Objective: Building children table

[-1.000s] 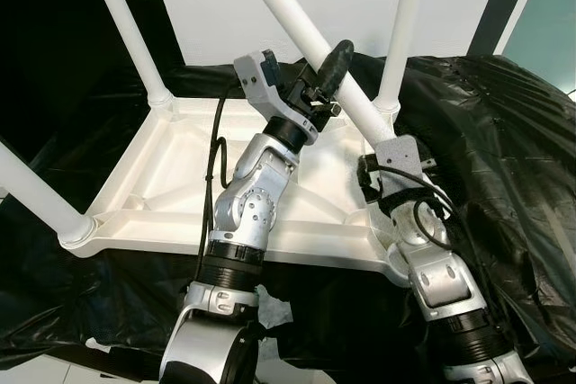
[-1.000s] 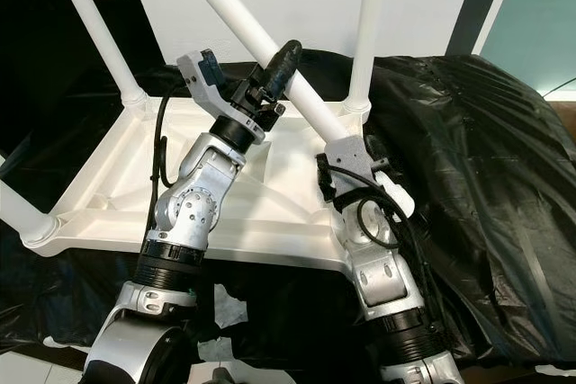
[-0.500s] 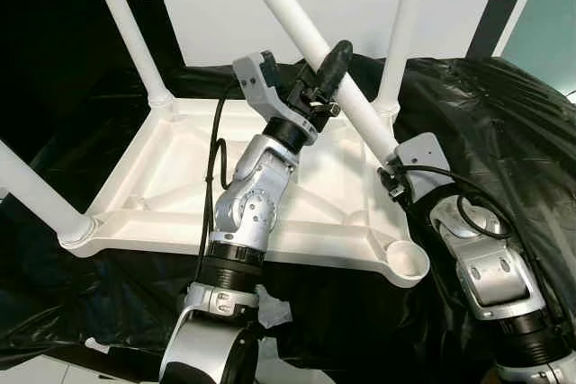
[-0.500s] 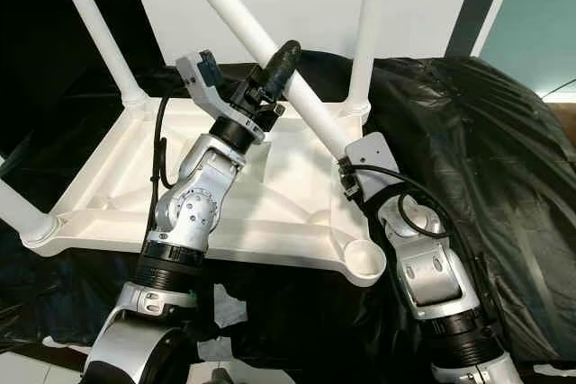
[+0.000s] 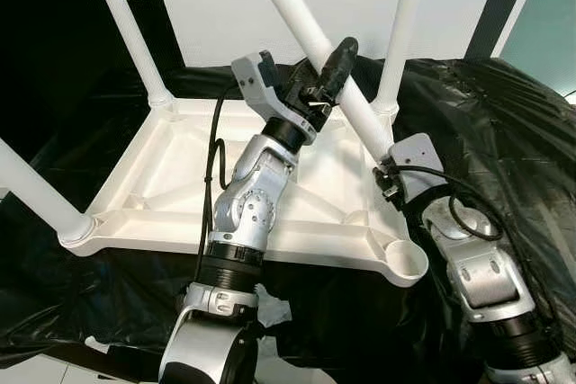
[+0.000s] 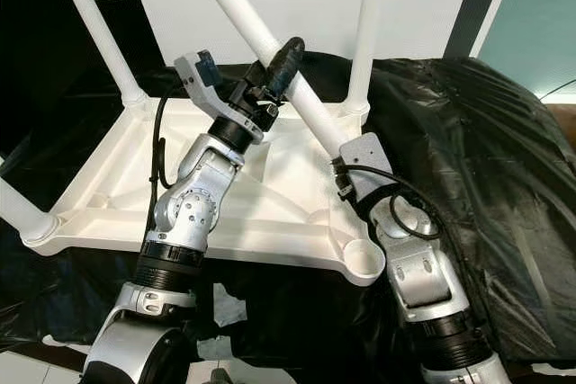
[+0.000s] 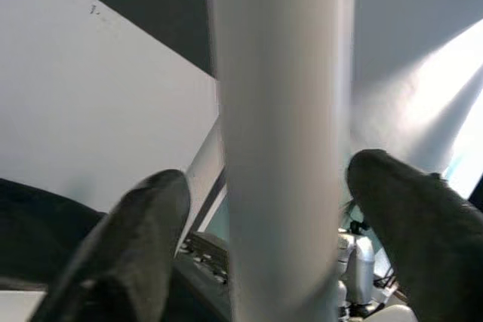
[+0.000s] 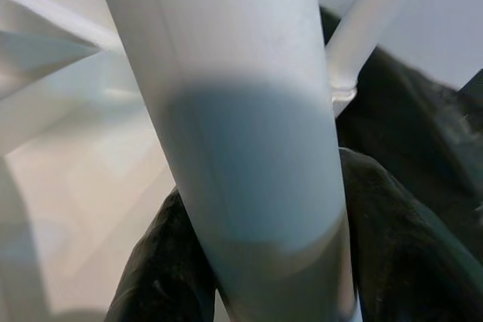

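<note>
The white children's table (image 5: 171,186) lies upside down on black sheeting. Legs stand in its back left (image 5: 126,24), back right (image 5: 402,24) and front left (image 5: 36,195) corners. The front right socket (image 5: 406,261) is an open cup. A loose white leg (image 5: 306,29) slants up and to the left above the table's right side. My left gripper (image 5: 340,53) is open around its middle, with a black finger (image 7: 143,224) on each side. My right gripper (image 5: 382,157) is shut on its lower end, where the fingers (image 8: 392,239) hug the tube, just behind and above the open socket.
Crumpled black plastic sheeting (image 5: 504,132) covers the surface under and to the right of the table. A white wall panel (image 5: 225,6) stands close behind. A torn white scrap (image 5: 274,308) lies beside my left arm near the front.
My right arm has swung right and back off the front right corner, uncovering the socket it hid a second ago. The held leg has tipped slightly more upright. The left gripper barely moved.
</note>
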`<state>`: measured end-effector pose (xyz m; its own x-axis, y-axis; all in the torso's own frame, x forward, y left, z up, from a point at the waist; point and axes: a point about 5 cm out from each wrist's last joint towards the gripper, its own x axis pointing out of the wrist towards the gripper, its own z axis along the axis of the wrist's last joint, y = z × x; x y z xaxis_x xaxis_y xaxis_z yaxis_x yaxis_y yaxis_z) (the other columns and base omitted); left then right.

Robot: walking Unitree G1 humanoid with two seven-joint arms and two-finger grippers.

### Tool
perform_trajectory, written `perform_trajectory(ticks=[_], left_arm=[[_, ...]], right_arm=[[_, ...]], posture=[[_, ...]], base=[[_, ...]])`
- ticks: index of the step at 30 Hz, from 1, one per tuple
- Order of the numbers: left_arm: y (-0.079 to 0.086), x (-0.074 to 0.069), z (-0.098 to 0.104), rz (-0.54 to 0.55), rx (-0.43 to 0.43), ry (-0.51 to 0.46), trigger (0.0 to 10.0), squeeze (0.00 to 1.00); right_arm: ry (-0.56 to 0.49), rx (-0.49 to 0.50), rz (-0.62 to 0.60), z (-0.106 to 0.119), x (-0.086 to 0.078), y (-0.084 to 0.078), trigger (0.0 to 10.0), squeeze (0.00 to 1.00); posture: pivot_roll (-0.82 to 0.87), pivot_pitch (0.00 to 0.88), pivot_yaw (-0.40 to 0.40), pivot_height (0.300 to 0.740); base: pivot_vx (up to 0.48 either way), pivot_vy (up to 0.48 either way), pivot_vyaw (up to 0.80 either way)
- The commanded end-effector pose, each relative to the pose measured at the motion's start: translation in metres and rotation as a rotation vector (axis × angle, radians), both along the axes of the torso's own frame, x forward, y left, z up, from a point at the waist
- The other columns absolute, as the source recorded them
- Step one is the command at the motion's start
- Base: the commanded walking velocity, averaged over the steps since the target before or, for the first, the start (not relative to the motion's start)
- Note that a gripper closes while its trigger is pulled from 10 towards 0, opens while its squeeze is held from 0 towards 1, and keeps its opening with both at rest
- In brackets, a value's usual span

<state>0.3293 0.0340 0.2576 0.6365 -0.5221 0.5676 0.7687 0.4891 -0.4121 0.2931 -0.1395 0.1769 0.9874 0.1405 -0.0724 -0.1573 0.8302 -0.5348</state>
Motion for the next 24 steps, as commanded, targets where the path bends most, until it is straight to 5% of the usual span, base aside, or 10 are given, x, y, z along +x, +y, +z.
perform_trajectory(ticks=[1, 4, 6, 14, 15, 20, 21, 22, 24], left_arm=[[-0.011, 0.0, 0.002, -0.012, -0.019, 0.007, 10.0, 0.0], [-0.011, 0.0, 0.002, -0.012, -0.017, 0.008, 10.0, 0.0], [-0.012, 0.0, 0.003, -0.014, -0.013, 0.01, 10.0, 0.0], [-0.011, 0.0, 0.003, -0.016, -0.012, 0.013, 10.0, 0.0], [-0.01, -0.001, 0.003, -0.025, -0.022, 0.005, 0.0, 0.0], [-0.009, -0.004, 0.004, -0.041, -0.032, -0.01, 0.0, 0.0], [-0.01, -0.004, 0.004, -0.044, -0.03, -0.013, 0.0, 0.0], [-0.01, -0.005, 0.003, -0.047, -0.028, -0.017, 0.0, 0.0], [-0.01, -0.005, 0.003, -0.047, -0.028, -0.017, 0.0, 0.0]], right_arm=[[-0.043, -0.028, -0.006, 0.0, -0.003, 0.006, 0.0, 0.0], [-0.076, -0.093, -0.038, -0.004, -0.004, 0.006, 0.0, 0.0], [-0.183, -0.257, -0.104, -0.013, -0.007, 0.005, 0.0, 0.0], [-0.295, -0.325, -0.237, -0.031, -0.01, -0.005, 0.0, 0.0], [-0.308, -0.308, -0.261, -0.031, -0.011, -0.006, 0.0, 0.0], [-0.334, -0.273, -0.291, -0.026, -0.01, -0.006, 0.0, 0.0], [-0.338, -0.261, -0.296, -0.024, -0.009, -0.006, 4.7, 0.0], [-0.346, -0.248, -0.305, -0.023, -0.007, -0.006, 7.9, 0.0], [-0.346, -0.248, -0.305, -0.023, -0.007, -0.006, 7.9, 0.0]], posture=[[-0.11, 0.0, 0.044, 0.74], [-0.11, 0.0, 0.047, 0.74], [-0.11, 0.0, 0.049, 0.74], [-0.1, 0.0, 0.055, 0.74], [-0.09, 0.0, 0.057, 0.74], [-0.09, 0.0, 0.058, 0.74], [-0.1, 0.0, 0.06, 0.74], [-0.1, 0.0, 0.06, 0.74], [-0.1, 0.0, 0.06, 0.74]], base=[[0.0, 0.0, 0.0], [0.0, 0.0, 0.0], [0.0, 0.0, 0.0], [0.0, 0.0, 0.0], [0.0, 0.0, 0.0], [0.0, 0.0, 0.0], [0.0, 0.0, 0.0], [0.0, 0.0, 0.0], [0.0, 0.0, 0.0]])
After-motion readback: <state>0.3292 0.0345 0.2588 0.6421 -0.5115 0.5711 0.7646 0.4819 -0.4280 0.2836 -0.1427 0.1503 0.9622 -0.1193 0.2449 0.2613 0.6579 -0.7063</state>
